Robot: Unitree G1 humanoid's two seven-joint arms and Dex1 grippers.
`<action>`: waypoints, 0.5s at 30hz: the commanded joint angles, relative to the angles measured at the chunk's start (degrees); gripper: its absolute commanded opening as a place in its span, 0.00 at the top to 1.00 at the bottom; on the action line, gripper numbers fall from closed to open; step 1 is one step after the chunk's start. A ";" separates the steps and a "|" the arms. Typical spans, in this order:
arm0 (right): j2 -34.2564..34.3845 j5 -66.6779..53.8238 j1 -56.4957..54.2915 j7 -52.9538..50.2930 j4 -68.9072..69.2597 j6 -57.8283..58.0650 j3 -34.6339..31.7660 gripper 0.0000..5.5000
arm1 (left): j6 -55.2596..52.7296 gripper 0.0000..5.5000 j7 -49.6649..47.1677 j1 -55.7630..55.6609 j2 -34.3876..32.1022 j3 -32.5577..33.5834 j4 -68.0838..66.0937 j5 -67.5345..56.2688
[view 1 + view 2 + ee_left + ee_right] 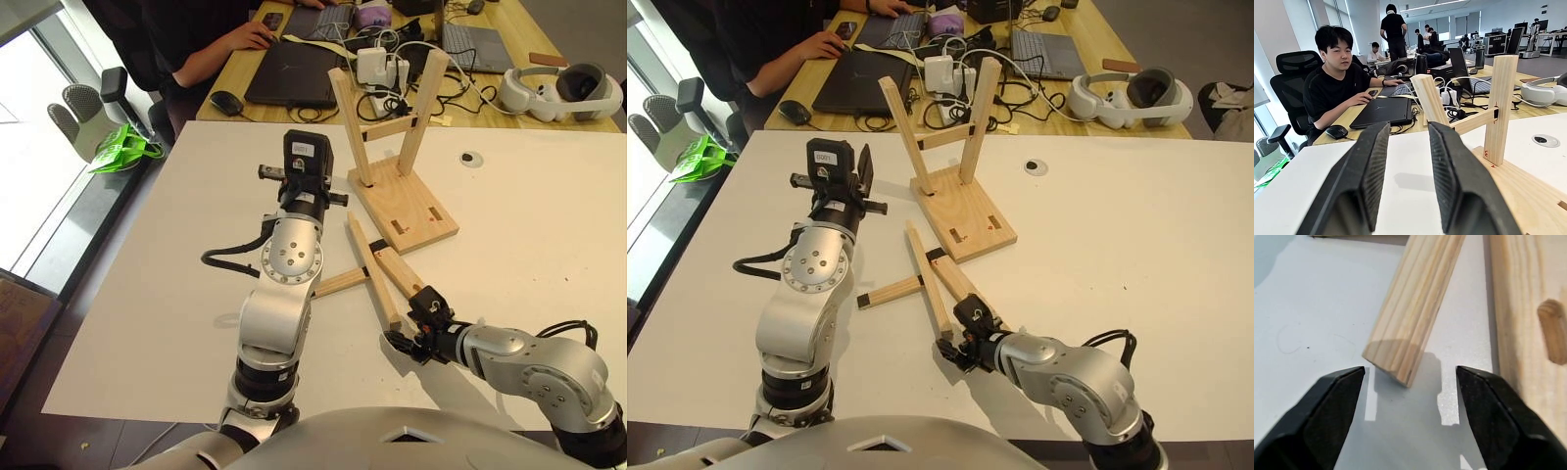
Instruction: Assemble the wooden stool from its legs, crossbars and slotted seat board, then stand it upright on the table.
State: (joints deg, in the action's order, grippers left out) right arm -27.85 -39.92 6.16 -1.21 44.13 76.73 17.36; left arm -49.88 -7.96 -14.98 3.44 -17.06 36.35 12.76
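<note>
— Close to the near edge of the table (549,225), what's the right gripper (400,343) up to?
— Its fingers are spread, one on each side of the near end of the loose leg pair (377,274), gripping nothing. I'd say it's at the pick-up step: the fingers must close on that leg before lifting.
— And the left gripper (1408,166)?
— Raised over mid-table, also parted and empty, facing the far edge, with the seat board (411,211) to its right.
— Where's that?
— Lying flat, farther off to the right, with two legs (350,127) upright in it and two slots (397,225) free on its near side.
— Room to move?
— Plenty of bare table to the right. The far edge is tight, with a laptop (294,73) just beyond.
</note>
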 commanded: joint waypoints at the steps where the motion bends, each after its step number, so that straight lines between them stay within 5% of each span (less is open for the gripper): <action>1: -0.28 5.83 1.32 -0.95 -3.74 -1.62 3.83 0.36 | -0.04 0.73 1.11 0.06 0.67 -0.34 -0.26 -0.23; 5: 0.19 11.52 1.79 -0.96 -7.35 -6.37 6.02 0.36 | -0.36 0.73 2.22 0.12 0.21 -0.25 -0.16 -0.08; 15: 6.05 17.23 -1.49 -0.06 -12.06 -13.47 -0.29 0.70 | -0.86 0.73 3.48 -0.47 -0.72 1.25 -0.11 0.66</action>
State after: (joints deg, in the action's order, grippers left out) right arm -22.44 -24.12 6.00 -1.41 34.39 63.17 18.76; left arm -50.08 -4.71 -14.96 3.07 -16.38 36.34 12.91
